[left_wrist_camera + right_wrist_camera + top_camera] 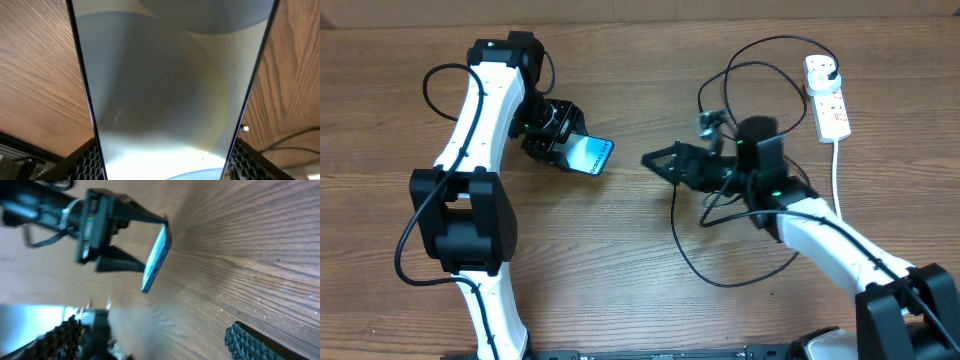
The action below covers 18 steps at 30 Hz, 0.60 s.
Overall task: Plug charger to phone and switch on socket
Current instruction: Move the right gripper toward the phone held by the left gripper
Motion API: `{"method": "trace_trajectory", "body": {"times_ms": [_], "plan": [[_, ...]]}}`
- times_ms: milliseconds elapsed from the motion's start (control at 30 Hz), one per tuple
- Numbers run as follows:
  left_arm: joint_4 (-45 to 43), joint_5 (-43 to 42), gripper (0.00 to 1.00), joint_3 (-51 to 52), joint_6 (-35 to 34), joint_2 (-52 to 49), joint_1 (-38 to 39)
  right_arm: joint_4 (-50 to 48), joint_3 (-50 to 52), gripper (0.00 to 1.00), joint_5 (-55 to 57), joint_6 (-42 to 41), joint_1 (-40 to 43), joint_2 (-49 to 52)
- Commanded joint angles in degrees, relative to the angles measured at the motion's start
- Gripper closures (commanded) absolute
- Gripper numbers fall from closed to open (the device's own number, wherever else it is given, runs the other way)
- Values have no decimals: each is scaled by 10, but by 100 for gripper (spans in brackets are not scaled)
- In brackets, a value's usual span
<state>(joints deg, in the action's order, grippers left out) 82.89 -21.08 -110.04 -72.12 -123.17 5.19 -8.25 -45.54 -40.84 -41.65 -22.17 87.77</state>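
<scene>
Left gripper (564,148) clamped on phone (591,155), right gripper (152,332) apart, socket (830,100) overhead only.

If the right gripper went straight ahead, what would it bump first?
Most likely the phone, held up by the left gripper. The right gripper points at its end, though height is hard to judge.

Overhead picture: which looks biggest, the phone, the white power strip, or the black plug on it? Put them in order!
1. power strip
2. phone, but it's partly hidden and raised nearer the camera, so these two are unsure
3. black plug, clearly smallest
</scene>
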Motion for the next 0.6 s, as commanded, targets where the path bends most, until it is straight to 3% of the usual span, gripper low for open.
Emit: {"method": "trace_trajectory", "body": {"times_ms": [0, 267, 567], "plan": [[2, 46, 96, -17, -19, 0, 23, -5, -12, 15, 134, -47, -34, 4], [1, 76, 96, -17, -38, 0, 63, -12, -12, 21, 165, -130, -59, 49], [-5, 76, 96, -17, -65, -1, 102, -78, -12, 25, 116, -186, -59, 101]]}}
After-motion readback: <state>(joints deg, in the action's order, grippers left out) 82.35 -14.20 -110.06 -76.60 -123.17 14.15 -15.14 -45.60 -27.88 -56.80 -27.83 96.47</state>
